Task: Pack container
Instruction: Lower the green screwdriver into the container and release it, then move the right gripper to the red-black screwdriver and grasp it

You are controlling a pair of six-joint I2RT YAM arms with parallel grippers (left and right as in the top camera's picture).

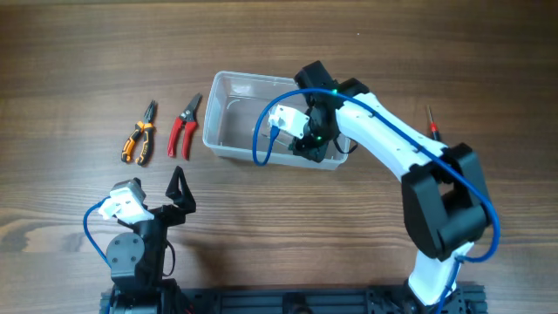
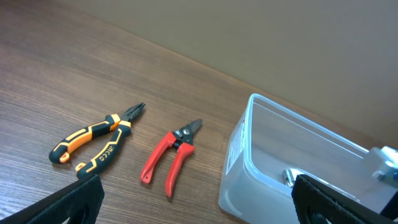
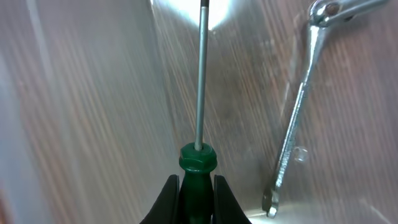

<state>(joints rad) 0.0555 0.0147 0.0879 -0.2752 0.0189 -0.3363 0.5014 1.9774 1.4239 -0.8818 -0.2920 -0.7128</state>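
Observation:
The clear plastic container stands at the table's middle; its near wall also shows in the left wrist view. My right gripper reaches into its right end and is shut on a green-handled screwdriver, shaft pointing away over the container floor. A silver wrench lies inside the container, behind the screwdriver. My left gripper is open and empty near the front left, its fingers framing the left wrist view.
Orange-and-black pliers and red-handled cutters lie left of the container, also in the left wrist view: pliers, cutters. A red-handled tool lies at the right, partly behind my right arm.

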